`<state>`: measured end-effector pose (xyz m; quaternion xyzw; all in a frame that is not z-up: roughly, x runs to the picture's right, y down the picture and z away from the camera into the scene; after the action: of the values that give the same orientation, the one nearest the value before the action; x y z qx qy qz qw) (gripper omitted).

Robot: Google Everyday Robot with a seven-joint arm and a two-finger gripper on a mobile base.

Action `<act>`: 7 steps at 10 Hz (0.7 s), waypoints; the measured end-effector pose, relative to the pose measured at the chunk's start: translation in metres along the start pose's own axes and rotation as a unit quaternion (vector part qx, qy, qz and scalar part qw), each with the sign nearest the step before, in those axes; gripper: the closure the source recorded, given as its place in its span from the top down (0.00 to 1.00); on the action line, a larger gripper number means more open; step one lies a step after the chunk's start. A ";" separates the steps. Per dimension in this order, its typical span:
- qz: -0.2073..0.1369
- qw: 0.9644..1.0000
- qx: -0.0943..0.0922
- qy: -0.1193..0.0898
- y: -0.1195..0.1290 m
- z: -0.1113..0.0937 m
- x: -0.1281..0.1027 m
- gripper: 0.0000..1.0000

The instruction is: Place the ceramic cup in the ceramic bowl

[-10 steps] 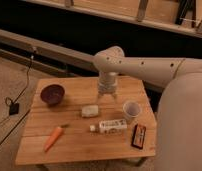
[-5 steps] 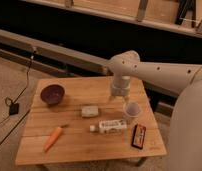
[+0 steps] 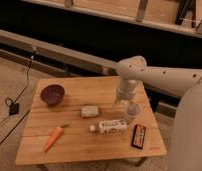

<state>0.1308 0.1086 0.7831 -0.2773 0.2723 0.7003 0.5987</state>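
ceramic cup under the tool, grasp not yet made

ceramic cup (image 3: pixel 131 112) stands upright on the right part of the bench (image 3: pixel 84 147), near the right edge, mouth up, long axis vertical. it is round, so no side is better than another for the grip.

tool (image 3: pixel 126 101) hangs directly over the cup, at or just above the rim, pointing straight down from the pale arm that reaches in from the right of view. its jaws stand wide apart and have hold of nothing. the cup's base appears to rest on the wood, so it is judged not lifted. whether the fingertips already straddle the rim cannot be told.

key relation: the cup lies straight below the tool, a touch to the right of it in view. judgement: the next move calls for a short vertical drop and a close, with little sideways correction. there is one arm only, so no choice of hand.

around the cup:
- white labelled bottle (image 3: pixel 110 126) lies on its side just in front and to the left, near but apart.
- dark flat bar (image 3: pixel 139 136) lies in front, toward the bench corner.
- small pale block (image 3: pixel 90 110) sits at mid-bench.
- carrot (image 3: pixel 53 138) lies at front left.

ceramic bowl (image 3: pixel 52 93), dark purple, sits at the left end of the bench, well apart from the cup. judgement: the carry runs leftward across most of the bench and passes over or near the pale block, so the lift should clear it.
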 end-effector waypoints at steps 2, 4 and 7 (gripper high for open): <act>0.011 1.000 -0.004 0.013 -0.005 0.015 -0.001 0.65; 0.013 1.000 -0.001 0.026 -0.004 0.028 -0.004 0.65; 0.010 0.999 0.009 0.029 -0.001 0.035 -0.011 0.54</act>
<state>0.1315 0.1268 0.8153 -0.2897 0.2984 0.6954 0.5860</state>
